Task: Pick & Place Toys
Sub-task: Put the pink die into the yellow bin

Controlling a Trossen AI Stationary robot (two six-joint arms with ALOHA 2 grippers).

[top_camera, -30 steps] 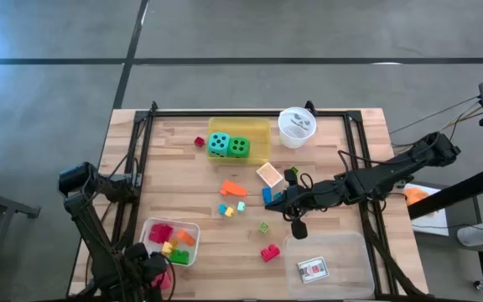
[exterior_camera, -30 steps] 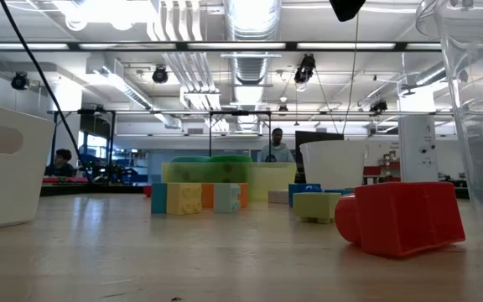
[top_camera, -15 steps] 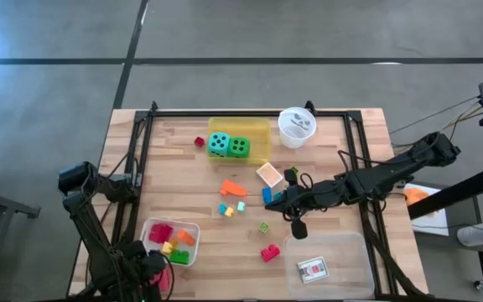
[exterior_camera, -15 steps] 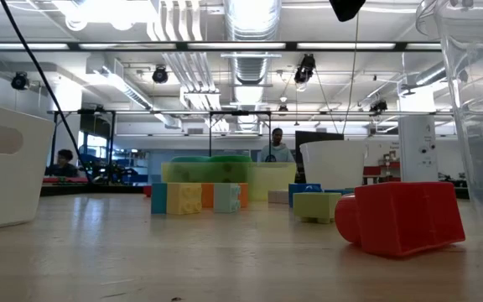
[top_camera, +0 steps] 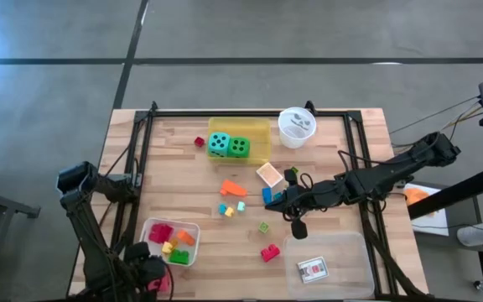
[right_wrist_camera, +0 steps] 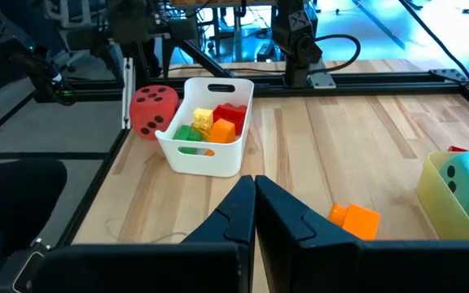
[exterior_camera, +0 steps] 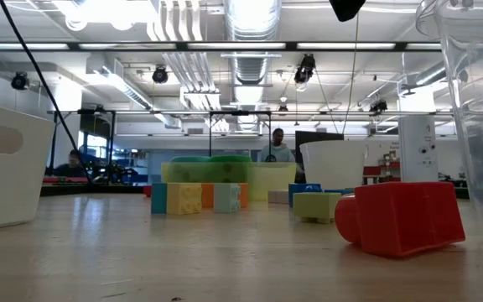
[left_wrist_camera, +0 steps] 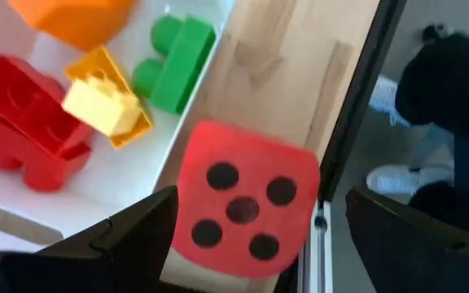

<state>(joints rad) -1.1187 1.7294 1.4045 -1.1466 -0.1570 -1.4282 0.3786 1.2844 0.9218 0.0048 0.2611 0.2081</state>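
A red die (left_wrist_camera: 243, 203) stands on the table beside the white tray (right_wrist_camera: 206, 155), at the near left corner; it also shows in the right wrist view (right_wrist_camera: 154, 110). My left gripper (left_wrist_camera: 260, 198) hangs over it, open, with one finger on either side and a gap showing at one side. My right gripper (right_wrist_camera: 255, 185) is shut and empty above the table's middle right (top_camera: 272, 200), beside a blue block (top_camera: 267, 195). Red, yellow, orange and green blocks (left_wrist_camera: 96, 106) lie in the white tray. Teal and green dice (top_camera: 228, 146) sit in the yellow tray (top_camera: 262, 134).
Loose blocks lie mid-table: orange (top_camera: 233, 189), yellow and blue (top_camera: 226, 210), green (top_camera: 263, 226), red (top_camera: 269, 252), small red (top_camera: 198, 142). A clear tray (top_camera: 355, 252) with a card (top_camera: 313, 268) stands near right. A white cup (top_camera: 296, 126) stands far right. People show beyond the table.
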